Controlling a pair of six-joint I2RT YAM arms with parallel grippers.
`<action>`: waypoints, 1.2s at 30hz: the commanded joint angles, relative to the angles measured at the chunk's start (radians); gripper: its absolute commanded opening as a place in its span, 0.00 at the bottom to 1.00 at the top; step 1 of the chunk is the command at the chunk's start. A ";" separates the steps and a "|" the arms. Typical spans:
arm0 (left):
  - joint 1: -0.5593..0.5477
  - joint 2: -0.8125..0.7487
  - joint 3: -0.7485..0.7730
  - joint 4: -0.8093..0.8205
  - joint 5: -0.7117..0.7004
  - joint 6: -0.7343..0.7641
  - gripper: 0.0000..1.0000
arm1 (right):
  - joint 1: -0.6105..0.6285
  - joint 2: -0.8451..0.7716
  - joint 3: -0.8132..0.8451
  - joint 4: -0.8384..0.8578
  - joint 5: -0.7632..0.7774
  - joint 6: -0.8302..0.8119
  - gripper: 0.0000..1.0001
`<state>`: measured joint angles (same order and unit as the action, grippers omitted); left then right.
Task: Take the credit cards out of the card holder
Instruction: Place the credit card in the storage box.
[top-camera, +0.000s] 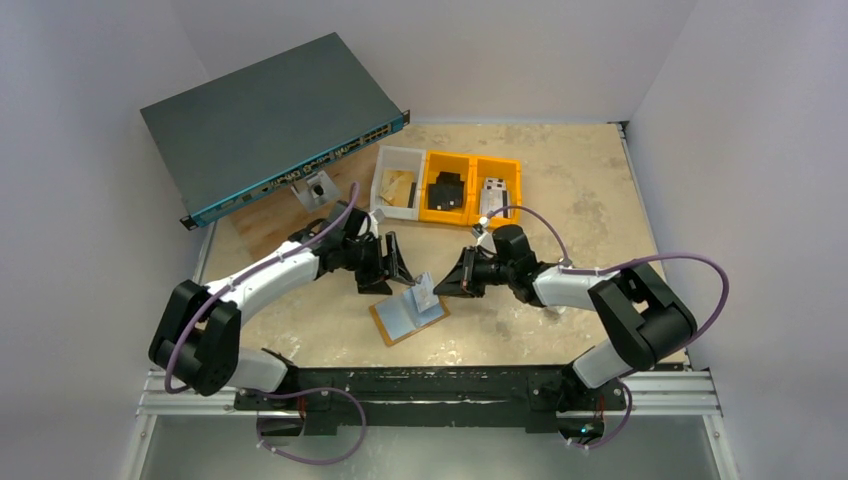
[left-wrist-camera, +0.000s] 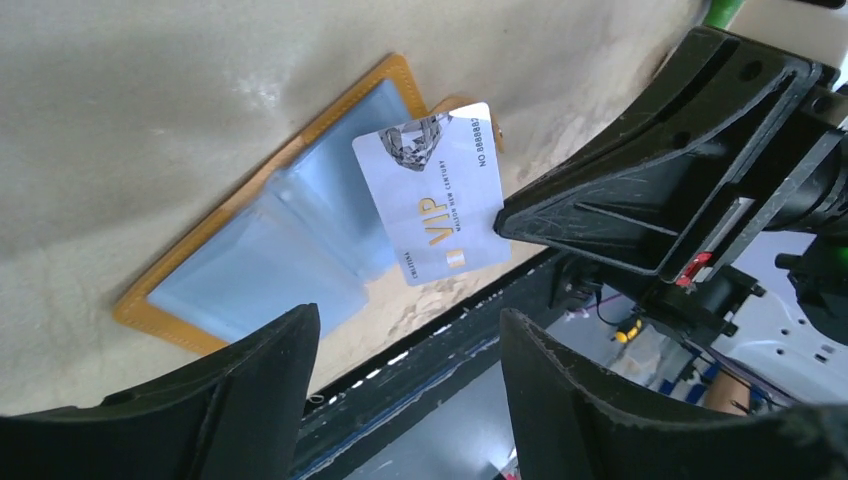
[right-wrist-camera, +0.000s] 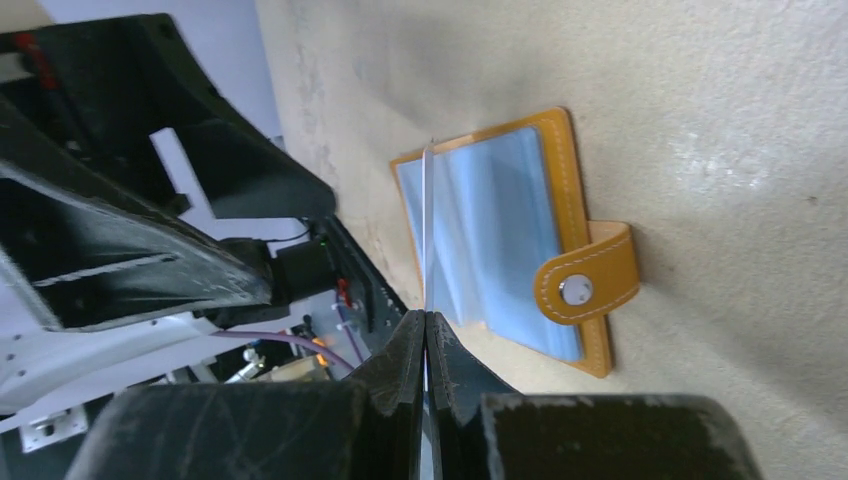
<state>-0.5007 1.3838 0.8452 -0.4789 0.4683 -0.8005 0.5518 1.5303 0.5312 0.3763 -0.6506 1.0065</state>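
Surface (top-camera: 560, 180): beige, speckled, filling the middle of the top view. Left pincer (left-wrist-camera: 405, 330): jaws well apart, holding nothing, centre-left of the top view, just beside the holder's upper edge. Right pincer (right-wrist-camera: 426, 325): closed on the credit card, centre-right. Card holder (top-camera: 398, 320): lying open and flat at lower centre, pale blue inside up, below and between both pincers. Credit card (left-wrist-camera: 440, 200): white, marked VIP, held tilted above the holder's right part; contact with it cannot be told.

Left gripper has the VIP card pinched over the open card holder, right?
No, the right gripper pinches the VIP card by its edge, as the right wrist view shows; the left gripper is open and empty. The card does hang over the open card holder.
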 joint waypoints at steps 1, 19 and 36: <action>-0.004 0.023 -0.048 0.186 0.128 -0.079 0.67 | -0.014 -0.043 0.013 0.093 -0.067 0.068 0.00; 0.005 0.025 -0.135 0.534 0.215 -0.313 0.46 | -0.033 -0.066 -0.031 0.273 -0.152 0.223 0.00; 0.007 0.045 -0.196 0.817 0.263 -0.511 0.00 | -0.032 -0.062 -0.032 0.400 -0.119 0.312 0.50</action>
<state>-0.4934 1.4158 0.6765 0.1547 0.6926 -1.2053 0.5179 1.4796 0.4942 0.6617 -0.7769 1.2610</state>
